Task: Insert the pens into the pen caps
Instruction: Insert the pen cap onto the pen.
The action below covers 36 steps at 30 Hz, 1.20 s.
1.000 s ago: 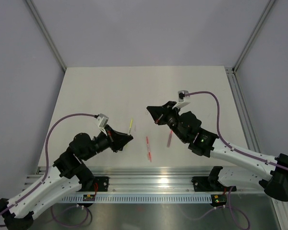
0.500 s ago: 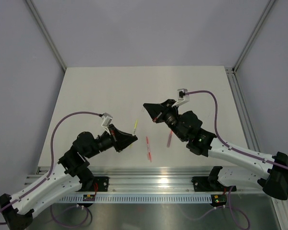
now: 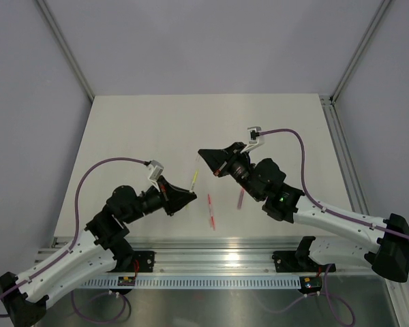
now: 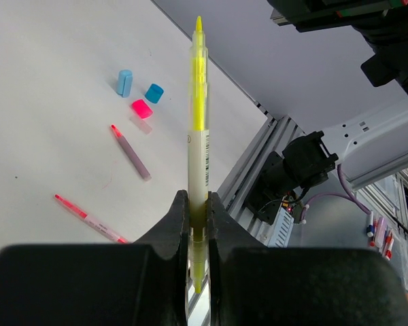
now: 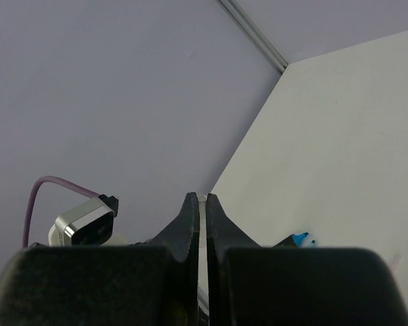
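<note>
The pale table (image 3: 143, 129) fills the middle of the overhead view. Left of centre, the left gripper (image 3: 186, 195) pinches the yellow pen (image 3: 194, 178) by its lower barrel. In the left wrist view that pen stands up the frame's centre, tip at the top. Just up and right in the overhead view, the right gripper (image 3: 202, 154) has its fingers pressed together, near the pen's tip but apart from it. Below centre lie a red-pink pen (image 3: 210, 210) and a purplish pen (image 3: 240, 197). A light blue cap (image 4: 124, 82), a blue cap (image 4: 154, 93) and a pink cap (image 4: 142, 109) cluster at the left wrist view's upper left.

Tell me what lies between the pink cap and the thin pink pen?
A purplish pen with a red tip lies between the pink cap and the pink pen; the left wrist view shows it.
</note>
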{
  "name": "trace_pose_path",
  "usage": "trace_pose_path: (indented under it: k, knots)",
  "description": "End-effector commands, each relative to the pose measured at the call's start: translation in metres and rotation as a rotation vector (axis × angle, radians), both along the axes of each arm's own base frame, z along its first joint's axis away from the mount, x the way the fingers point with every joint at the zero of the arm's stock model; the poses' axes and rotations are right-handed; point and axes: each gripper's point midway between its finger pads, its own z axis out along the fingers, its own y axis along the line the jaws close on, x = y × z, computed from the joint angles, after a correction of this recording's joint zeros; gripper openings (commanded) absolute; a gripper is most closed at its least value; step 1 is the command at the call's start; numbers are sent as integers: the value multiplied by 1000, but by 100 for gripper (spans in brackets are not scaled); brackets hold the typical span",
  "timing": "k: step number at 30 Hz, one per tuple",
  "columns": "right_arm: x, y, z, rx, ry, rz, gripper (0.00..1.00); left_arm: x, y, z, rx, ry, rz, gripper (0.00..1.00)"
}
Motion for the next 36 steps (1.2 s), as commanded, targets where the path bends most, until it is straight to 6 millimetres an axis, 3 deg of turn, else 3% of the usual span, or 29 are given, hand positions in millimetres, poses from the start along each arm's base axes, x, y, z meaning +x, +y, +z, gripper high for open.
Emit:
trace_pose_path:
  k: [1,18,36]
  knots:
    - [-5,5,9,31,-23,18,0,2,-1,31,-48,-96,-3,0]
    - [-10,2,-2,12,-11,29,0,5,6,38,-48,-116,37,0]
    - [-5,3,11,25,-12,1,0,1,8,29,-41,-90,30,0]
